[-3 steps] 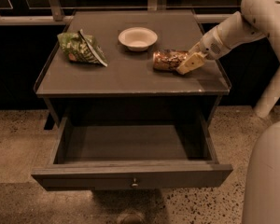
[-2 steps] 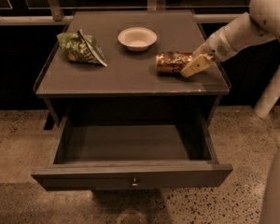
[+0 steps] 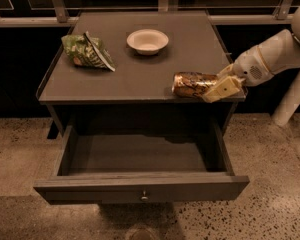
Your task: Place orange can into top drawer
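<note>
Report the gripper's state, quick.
Gripper: closed on the right end of the shiny orange-gold metallic drink can, which lies on its side at the front right edge of the dark grey cabinet top.

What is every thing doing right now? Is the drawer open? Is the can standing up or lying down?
top drawer, pulled open.
orange can, lying on its side at the front right edge of the cabinet top, gripped.
gripper, at the can's right end, jaws shut on it.
bowl, upright near the back of the top.
chip bag, crumpled, lying at the back left.
</note>
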`<state>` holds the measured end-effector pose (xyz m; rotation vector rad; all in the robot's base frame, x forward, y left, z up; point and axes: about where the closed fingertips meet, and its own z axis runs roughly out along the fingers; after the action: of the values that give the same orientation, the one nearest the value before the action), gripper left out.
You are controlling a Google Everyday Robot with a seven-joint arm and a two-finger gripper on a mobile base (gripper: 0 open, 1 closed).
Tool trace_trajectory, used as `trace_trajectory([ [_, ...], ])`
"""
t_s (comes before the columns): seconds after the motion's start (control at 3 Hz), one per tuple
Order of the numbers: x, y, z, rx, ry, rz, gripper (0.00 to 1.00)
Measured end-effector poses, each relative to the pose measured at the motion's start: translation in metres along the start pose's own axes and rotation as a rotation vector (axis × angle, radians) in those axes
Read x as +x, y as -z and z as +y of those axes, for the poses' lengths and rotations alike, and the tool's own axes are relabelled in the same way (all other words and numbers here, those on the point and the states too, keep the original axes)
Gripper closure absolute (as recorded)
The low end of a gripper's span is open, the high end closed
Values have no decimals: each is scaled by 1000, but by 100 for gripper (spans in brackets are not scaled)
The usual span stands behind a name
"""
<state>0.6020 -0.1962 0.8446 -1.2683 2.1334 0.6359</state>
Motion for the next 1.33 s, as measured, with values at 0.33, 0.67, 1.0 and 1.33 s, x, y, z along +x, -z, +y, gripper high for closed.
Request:
trace_trajectory([
  [0.33, 11, -11, 29, -110, -22, 3, 100],
  [0.67, 11, -11, 29, -110, -22, 3, 100],
  [1.0, 9, -9, 30, -108, -23, 3, 100],
  [1.33, 9, 8, 48, -39, -25, -41, 100],
])
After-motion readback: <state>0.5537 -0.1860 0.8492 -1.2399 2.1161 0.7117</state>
